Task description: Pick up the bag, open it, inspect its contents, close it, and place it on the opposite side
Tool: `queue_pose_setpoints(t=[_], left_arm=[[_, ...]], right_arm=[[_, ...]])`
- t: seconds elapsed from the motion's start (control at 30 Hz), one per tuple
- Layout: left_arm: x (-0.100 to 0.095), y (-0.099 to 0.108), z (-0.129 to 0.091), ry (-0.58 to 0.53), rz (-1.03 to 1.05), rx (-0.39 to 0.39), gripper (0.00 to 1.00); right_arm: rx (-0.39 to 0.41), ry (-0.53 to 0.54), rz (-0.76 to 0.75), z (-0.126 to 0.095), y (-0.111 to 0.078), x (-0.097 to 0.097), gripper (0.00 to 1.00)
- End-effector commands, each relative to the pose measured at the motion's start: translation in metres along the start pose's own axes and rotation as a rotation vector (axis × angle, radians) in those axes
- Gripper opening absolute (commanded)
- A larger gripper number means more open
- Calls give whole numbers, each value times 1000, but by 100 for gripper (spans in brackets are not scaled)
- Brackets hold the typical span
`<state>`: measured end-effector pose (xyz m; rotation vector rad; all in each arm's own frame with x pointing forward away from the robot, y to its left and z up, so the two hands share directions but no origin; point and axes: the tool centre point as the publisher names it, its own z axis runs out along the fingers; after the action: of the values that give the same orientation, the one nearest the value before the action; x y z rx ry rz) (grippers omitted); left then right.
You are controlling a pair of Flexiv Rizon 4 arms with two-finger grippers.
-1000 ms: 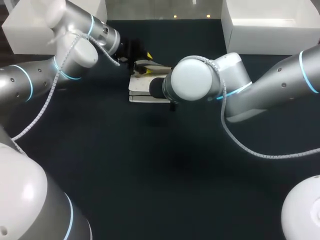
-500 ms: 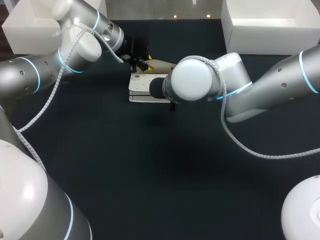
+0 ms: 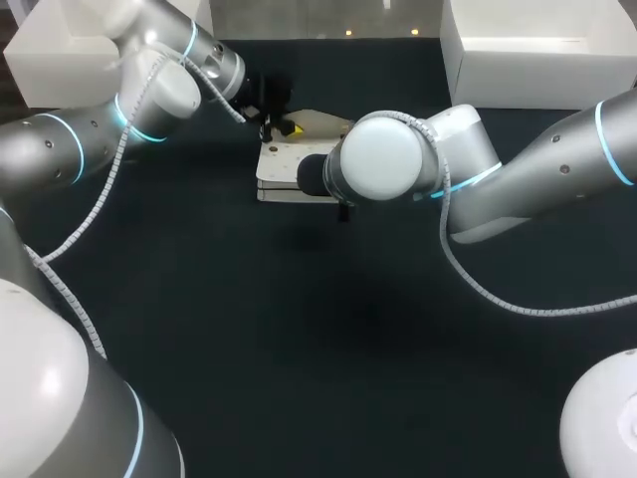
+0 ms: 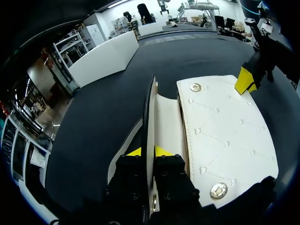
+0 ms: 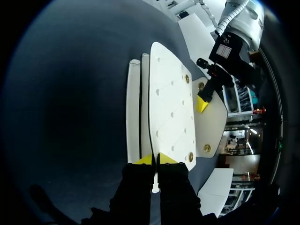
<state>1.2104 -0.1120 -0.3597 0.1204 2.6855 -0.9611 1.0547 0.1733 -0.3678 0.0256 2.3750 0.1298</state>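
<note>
**Head view.** A white quilted bag (image 3: pixel 284 171) of leather-like material lies on the dark table (image 3: pixel 299 339) in the upper middle of the frame, partly hidden under the right arm (image 3: pixel 383 169). The left gripper (image 3: pixel 282 126) comes in from the upper left and sits at the bag's far edge. There the smooth flap (image 3: pixel 320 120) is raised off the body.

**Left wrist view.** The left gripper is clamped on the thin edge of the flap, which runs edge-on between its two yellow tips. The quilted front panel, with its gold snap studs (image 4: pixel 195 87), lies just beside the gripper.

**Right wrist view.** The right gripper (image 5: pixel 155 159) is closed on the near edge of the bag's body, with one yellow tip touching it on each side. Ahead of it the flap stands clear of the quilted front and shows its inner face with two studs. The left gripper holds the flap at its rim.

**Progress, as judged.** Both arms hold the bag, and the flap is unsnapped and partly folded back, so the opening step appears to be under way. The body looks to be resting on the table, though the views do not settle whether it is lifted. No view shows the interior. Inspecting the contents, closing the flap and placing the bag on the opposite side are not yet done.
</note>
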Motion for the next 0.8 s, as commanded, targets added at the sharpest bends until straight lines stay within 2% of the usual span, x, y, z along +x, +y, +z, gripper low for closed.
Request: queue_pose_setpoints(t=[0.03,0.07,0.1,0.5,0.6,0.63,0.77,0.8], left_arm=[[-10,-2,-7,12,7,14,0],[-11,-4,-10,13,8,16,0],[-12,-6,-13,12,10,16,0],[-27,-35,-54,56,37,40,0],[-30,-43,-67,100,30,59,0],[-31,-46,-71,106,28,63,0],[-33,-55,-87,145,20,73,0],[-33,-57,-91,145,19,75,0]], right_arm=[[11,16,-8,-8,0,-2,33],[11,25,-13,-11,1,-3,83],[14,34,-15,-13,2,-5,100],[-12,68,-71,-59,10,-38,100],[-17,62,-84,-66,11,-48,52],[-21,63,-88,-67,12,-51,45],[-27,69,-103,-71,14,-62,0],[-24,72,-108,-71,15,-64,0]])
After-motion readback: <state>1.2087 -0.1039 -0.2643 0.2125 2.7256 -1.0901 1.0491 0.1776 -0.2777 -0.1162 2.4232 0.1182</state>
